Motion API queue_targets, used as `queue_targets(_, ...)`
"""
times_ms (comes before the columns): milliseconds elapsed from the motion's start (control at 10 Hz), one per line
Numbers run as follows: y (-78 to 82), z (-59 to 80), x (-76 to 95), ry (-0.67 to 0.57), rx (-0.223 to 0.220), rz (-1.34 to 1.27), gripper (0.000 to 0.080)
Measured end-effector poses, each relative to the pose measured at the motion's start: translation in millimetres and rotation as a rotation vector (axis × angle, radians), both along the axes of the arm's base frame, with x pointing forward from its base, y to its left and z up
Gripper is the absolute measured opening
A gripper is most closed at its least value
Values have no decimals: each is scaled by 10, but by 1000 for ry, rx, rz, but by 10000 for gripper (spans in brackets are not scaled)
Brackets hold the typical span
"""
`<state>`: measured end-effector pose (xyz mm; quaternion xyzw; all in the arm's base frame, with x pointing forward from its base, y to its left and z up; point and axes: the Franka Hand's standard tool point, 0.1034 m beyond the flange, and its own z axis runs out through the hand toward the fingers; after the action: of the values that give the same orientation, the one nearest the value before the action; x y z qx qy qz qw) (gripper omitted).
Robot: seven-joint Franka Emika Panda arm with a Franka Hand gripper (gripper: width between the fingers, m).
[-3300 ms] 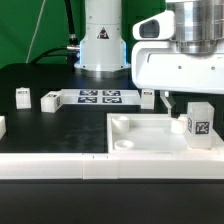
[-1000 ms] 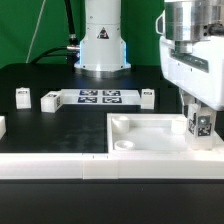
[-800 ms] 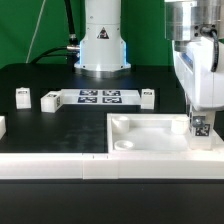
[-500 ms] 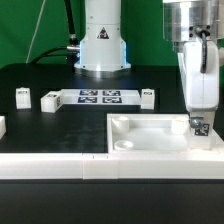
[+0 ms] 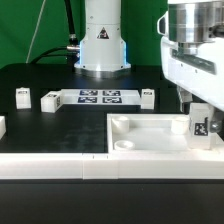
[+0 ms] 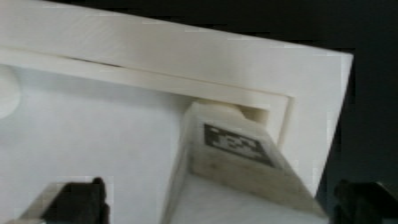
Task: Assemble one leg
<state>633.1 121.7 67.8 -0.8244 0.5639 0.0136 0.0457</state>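
The leg, a small white block with a black-and-white tag, stands upright in the corner of the large white recessed panel at the exterior view's right. In the wrist view the leg sits in the panel's corner hole area against the raised rim. My gripper hangs straight above the leg. Its two dark fingers stand either side of the leg in the wrist view. A clear gap shows on one side, so the jaws are open.
Three more white legs lie behind the panel, and another white part is at the left edge. The marker board lies in front of the robot base.
The gripper turned about its vertical axis while down on the leg, and has now turned back to its wide face. The leg stays upright in the corner.
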Motion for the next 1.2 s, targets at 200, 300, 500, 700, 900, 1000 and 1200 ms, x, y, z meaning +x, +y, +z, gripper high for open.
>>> queue_targets(200, 21, -6, -1, -26, -6, 268, 649)
queue_targets(300, 56, -7, -9, -31, -6, 330, 649)
queue_targets(500, 94, 12, -10, -53, -10, 577, 649)
queue_targets(700, 93, 28, -5, -70, -18, 805, 649)
queue_targets(900, 61, 30, 11, -89, -30, 948, 649)
queue_targets(1000, 53, 26, 11, -90, -31, 968, 649)
queue_targets(1200, 51, 21, 9, -89, -31, 967, 366)
